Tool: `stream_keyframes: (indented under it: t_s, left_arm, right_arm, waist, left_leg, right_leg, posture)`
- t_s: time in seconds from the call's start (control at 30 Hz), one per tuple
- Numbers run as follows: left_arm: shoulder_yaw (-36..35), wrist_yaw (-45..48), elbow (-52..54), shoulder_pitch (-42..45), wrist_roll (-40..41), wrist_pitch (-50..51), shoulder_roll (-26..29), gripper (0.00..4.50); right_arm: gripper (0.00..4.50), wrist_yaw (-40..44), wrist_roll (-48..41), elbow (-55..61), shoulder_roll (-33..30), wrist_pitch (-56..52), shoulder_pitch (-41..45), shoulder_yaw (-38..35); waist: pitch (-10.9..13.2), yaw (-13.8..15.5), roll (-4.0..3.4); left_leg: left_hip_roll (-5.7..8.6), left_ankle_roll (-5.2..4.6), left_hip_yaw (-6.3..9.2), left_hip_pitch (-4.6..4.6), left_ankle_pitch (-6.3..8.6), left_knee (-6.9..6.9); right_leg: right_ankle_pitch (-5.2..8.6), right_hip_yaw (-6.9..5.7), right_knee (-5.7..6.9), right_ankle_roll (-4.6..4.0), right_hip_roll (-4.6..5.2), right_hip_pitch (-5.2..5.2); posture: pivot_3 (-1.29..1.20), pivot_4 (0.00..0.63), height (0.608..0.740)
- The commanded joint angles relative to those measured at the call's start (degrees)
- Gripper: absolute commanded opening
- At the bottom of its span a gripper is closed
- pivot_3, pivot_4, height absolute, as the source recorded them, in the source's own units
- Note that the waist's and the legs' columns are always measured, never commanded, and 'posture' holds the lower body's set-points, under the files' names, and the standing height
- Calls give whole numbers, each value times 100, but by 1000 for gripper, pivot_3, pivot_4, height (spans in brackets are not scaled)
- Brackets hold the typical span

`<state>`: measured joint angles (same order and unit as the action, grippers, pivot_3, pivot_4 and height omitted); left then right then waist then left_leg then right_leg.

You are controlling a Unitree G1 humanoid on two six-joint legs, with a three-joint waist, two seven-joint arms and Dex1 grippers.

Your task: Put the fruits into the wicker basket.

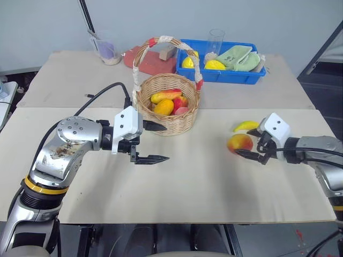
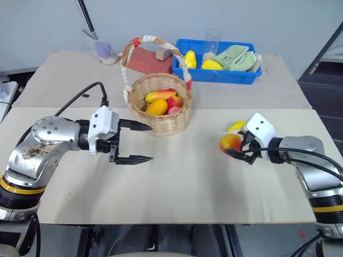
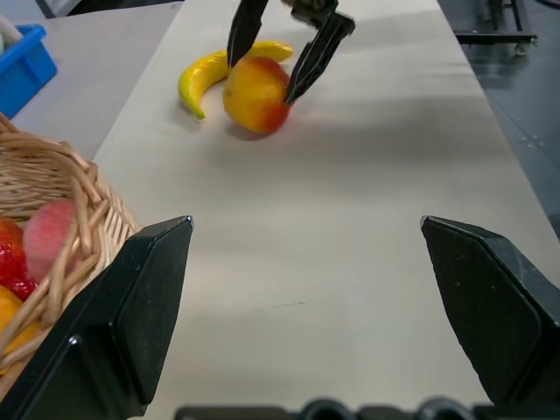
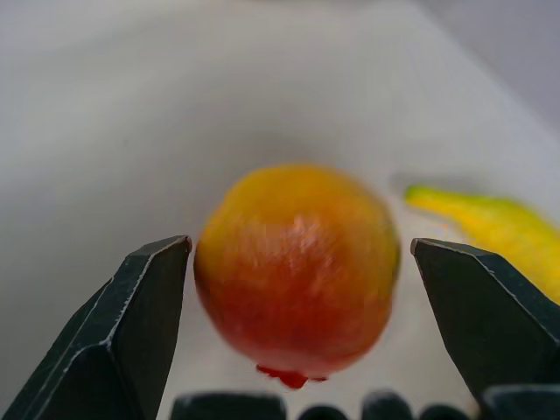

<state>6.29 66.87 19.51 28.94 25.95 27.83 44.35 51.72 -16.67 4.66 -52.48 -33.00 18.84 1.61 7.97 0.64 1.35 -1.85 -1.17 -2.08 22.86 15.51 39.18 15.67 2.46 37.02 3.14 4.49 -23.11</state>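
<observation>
The wicker basket (image 1: pixel 167 119) stands mid-table and holds several orange-yellow and red fruits (image 1: pixel 164 106). My left gripper (image 1: pixel 167 143) hangs open and empty just in front of the basket, near its left side. On the right, a red-and-yellow apple-like fruit (image 1: pixel 239 143) rests on the table, with a banana (image 1: pixel 245 126) lying just behind it. My right gripper (image 1: pixel 244 142) is open and straddles the apple-like fruit. In the right wrist view a gap shows between that fruit (image 4: pixel 297 262) and each of the fingers (image 4: pixel 131 324).
A blue plastic bin (image 1: pixel 231 76) with yellow fruits, a green cloth and a clear glass (image 1: pixel 216 40) sits at the back right. A cup (image 1: pixel 107 49) and a red block (image 1: pixel 156 62) stand behind the basket. The table's front edge runs close below both arms.
</observation>
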Motion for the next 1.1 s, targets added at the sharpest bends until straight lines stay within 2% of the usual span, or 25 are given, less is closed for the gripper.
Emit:
stream_keyframes:
  t_s: [0.03,0.07,0.2,0.27,0.37,0.47,0.57,0.67,0.73,0.8,0.87,0.93,1.0,1.07,1.1]
  left_arm:
    - [-109,-62,213,-10,63,-8,26,4452]
    - [-130,-91,222,-21,77,-5,11,4452]
    - [-221,-183,241,-101,98,-20,26,4500]
    - [-273,-223,236,-139,112,-21,38,4500]
    - [-563,-394,344,-353,279,105,70,4500]
    - [-1100,-654,509,-728,549,313,115,4500]
    - [-1637,-926,643,-1130,772,517,154,4500]
    - [-2165,-1153,742,-1594,928,564,131,4500]
    - [-2387,-1212,836,-1803,1045,520,102,4500]
    - [-2500,-1217,931,-1903,1206,514,89,4500]
    - [-2553,-1274,973,-1917,1332,513,60,4500]
    - [-2611,-1381,1001,-1895,1448,507,19,4500]
    - [-2632,-1486,1036,-1864,1506,512,-5,4500]
    - [-2603,-1576,1063,-1841,1525,516,-4,4500]
    - [-2584,-1607,1076,-1832,1530,519,-4,4500]
  right_arm:
    - [4500,171,-178,-89,35,-275,161,-114]
    - [4500,206,-125,-146,48,-234,155,-75]
    - [3356,193,-1,-290,193,-47,221,-63]
    - [3030,229,22,-304,220,18,256,-61]
    - [3029,355,-36,-65,185,56,281,-114]
    - [3027,548,-393,646,151,-225,331,-223]
    - [3026,450,-821,1355,386,-656,574,-224]
    - [3025,-69,-1075,1746,1158,-963,1204,51]
    - [3025,-494,-937,1587,1804,-974,1715,293]
    - [3024,-990,-655,1081,2488,-877,2234,524]
    - [3018,-1312,-336,592,2913,-704,2575,707]
    - [3018,-1871,-47,-226,3523,-375,3083,691]
    - [3018,-2218,236,-969,3857,-1,3468,653]
    - [4049,-2234,367,-1283,3942,193,3594,648]
    - [4278,-2204,392,-1313,3945,230,3599,660]
  waist:
    - [0,0,0]
    - [0,1,0]
    - [0,-4,0]
    - [0,-10,0]
    - [-1,-22,-1]
    - [0,-43,-2]
    - [0,-77,-2]
    - [0,-113,-2]
    - [0,-137,-2]
    - [0,-135,-2]
    - [0,-105,-3]
    - [-1,-72,-1]
    - [-1,-77,-1]
    - [-1,-73,-1]
    - [-1,-65,-2]
  left_leg:
    - [0,0,1,-1,0,0]
    - [-1,0,1,-1,0,0]
    - [-1,0,1,-3,0,0]
    - [-2,0,1,-4,0,0]
    - [-4,0,1,-6,0,0]
    - [-8,-1,2,-2,1,0]
    - [-11,-2,6,-3,1,0]
    - [-12,-2,13,-6,2,0]
    - [-12,-1,14,-8,1,-1]
    - [-11,0,15,-8,1,-4]
    - [-9,8,16,-6,-3,-5]
    - [-2,11,25,-4,-5,-8]
    - [0,21,22,2,-10,-11]
    - [1,37,26,5,-19,-19]
    - [1,37,27,5,-19,-19]
  right_leg:
    - [0,0,0,0,0,1]
    - [0,0,0,0,-1,1]
    - [0,0,-2,0,-1,3]
    - [0,1,-2,0,-2,2]
    - [0,3,1,0,-4,0]
    - [0,3,8,-1,-6,-4]
    - [0,3,9,-1,-6,-5]
    - [-1,0,8,-2,-6,-2]
    - [-1,0,9,-3,-6,-3]
    - [-1,-2,11,-5,-5,-6]
    - [-2,-6,16,-7,-3,-8]
    - [-3,-9,20,-7,1,-6]
    - [-4,-7,23,-8,2,-8]
    - [-5,-11,22,-9,2,-11]
    - [-5,-13,24,-9,2,-10]
  posture:
    - [0,150,740]
    - [0,150,740]
    - [0,150,740]
    - [0,150,740]
    - [0,150,740]
    - [0,150,740]
    - [0,150,740]
    - [0,150,740]
    - [0,150,740]
    - [0,150,740]
    - [0,150,740]
    - [0,150,740]
    - [0,150,740]
    - [0,150,740]
    - [0,150,740]
